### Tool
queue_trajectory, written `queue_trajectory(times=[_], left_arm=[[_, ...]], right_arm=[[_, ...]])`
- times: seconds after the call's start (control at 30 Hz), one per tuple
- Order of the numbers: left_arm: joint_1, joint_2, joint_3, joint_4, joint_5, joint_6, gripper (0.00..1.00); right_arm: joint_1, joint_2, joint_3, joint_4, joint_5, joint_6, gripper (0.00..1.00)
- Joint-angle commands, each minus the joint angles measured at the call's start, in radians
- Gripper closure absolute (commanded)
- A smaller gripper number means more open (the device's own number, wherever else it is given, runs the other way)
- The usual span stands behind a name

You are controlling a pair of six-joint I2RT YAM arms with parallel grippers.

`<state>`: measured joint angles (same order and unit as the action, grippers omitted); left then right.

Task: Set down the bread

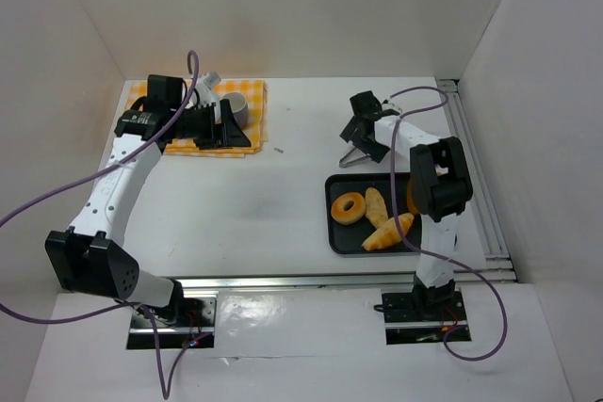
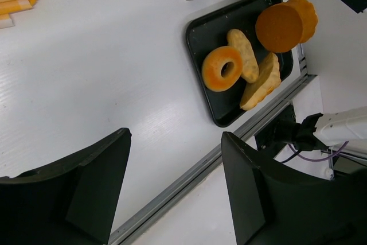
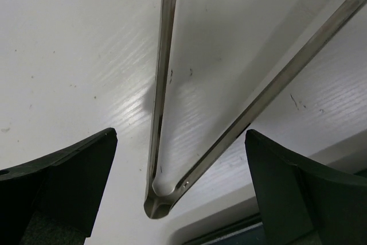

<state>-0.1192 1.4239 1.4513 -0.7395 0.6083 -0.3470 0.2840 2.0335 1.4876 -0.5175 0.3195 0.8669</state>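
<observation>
The bread (image 1: pixel 377 204), a smooth pale golden-tan roll, lies on the black tray (image 1: pixel 337 233) between the ring doughnut (image 1: pixel 349 207) and the ridged croissant (image 1: pixel 388 233). It also shows in the left wrist view (image 2: pixel 243 54). My right gripper (image 1: pixel 364 138) is open and empty just beyond the tray. In the right wrist view its jaws (image 3: pixel 181 136) straddle the hinge end of metal tongs (image 3: pixel 163 196) lying on the table. My left gripper (image 1: pixel 234 131) is open and empty over the checked cloth at the far left; its view (image 2: pixel 175 187) looks across the table.
An orange checked cloth (image 1: pixel 256 101) holds a grey bowl (image 1: pixel 236 105). The tongs (image 1: pixel 354 159) lie by the tray's far edge. A round fluted orange cake (image 2: pixel 285 24) sits at the tray's right end. Aluminium rails run along the front (image 1: pixel 330 280) and right (image 1: pixel 476 176). White walls enclose the table.
</observation>
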Motion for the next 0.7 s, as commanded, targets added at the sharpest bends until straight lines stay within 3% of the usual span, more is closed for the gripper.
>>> queue_trajectory(times=[0.0, 0.3, 0.47, 0.67], left_arm=[[0.006, 0.012, 0.050, 0.011, 0.024, 0.002, 0.23], [0.006, 0.030, 0.050, 0.011, 0.024, 0.002, 0.23], [0.006, 0.039, 0.041, 0.011, 0.024, 0.011, 0.23], [0.015, 0.030, 0.023, 0.011, 0.024, 0.011, 0.23]], right_arm=[[0.011, 0.043, 0.051, -0.009, 0.068, 0.044, 0.00], [0.011, 0.120, 0.082, 0.001, 0.154, 0.053, 0.01], [0.000, 0.160, 0.120, 0.022, 0.174, 0.044, 0.11], [-0.009, 0.154, 0.134, 0.034, 0.199, 0.035, 0.30]])
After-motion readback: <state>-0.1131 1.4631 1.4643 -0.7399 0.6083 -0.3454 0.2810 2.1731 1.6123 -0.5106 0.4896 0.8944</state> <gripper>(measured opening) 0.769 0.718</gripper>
